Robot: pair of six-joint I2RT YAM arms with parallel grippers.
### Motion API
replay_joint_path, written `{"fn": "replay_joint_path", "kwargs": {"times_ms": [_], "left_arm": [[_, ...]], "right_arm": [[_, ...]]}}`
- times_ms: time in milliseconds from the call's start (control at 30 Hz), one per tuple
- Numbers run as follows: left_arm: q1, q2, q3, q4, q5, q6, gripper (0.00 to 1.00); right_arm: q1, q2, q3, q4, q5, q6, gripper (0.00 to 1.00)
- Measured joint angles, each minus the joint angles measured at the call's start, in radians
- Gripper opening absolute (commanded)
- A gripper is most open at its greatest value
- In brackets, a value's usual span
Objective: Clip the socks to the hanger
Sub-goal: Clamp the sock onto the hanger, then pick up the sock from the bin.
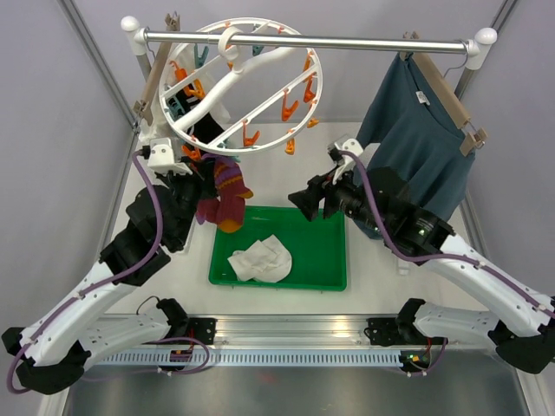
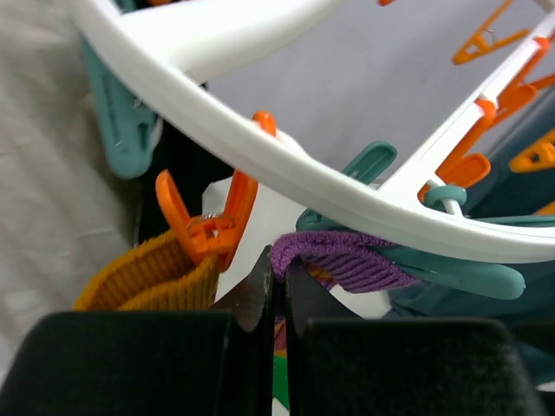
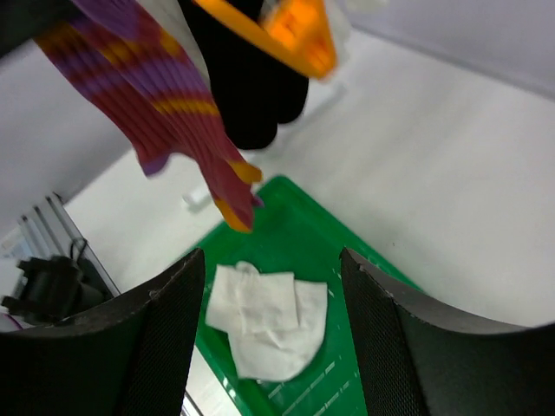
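The white ring hanger hangs from the rail with orange and teal clips. My left gripper is just below its lower left rim, shut on the purple cuff of a maroon-and-orange striped sock that dangles over the tray. A teal clip reaches over the cuff's right end. To the left an orange clip sits on a mustard ribbed cuff. A black sock hangs behind. White socks lie in the tray. My right gripper is open and empty, right of the striped sock.
A green tray sits at the table's middle. A teal-blue shirt hangs on a wooden hanger at the right end of the rail, just behind my right arm. Another wooden hanger hangs at the rail's left end.
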Motion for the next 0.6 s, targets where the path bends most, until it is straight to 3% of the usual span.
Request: {"fn": "replay_joint_path", "kwargs": {"times_ms": [333,600], "left_arm": [[0.0,-0.034,0.019,-0.137,-0.172,0.002,0.02],[0.0,-0.1,0.019,-0.169,-0.207,0.012,0.02]], "right_arm": [[0.002,0.154,-0.232,0.031,0.047,0.082,0.62],[0.006,0.394,-0.263,0.098,0.073,0.093,0.61]]}}
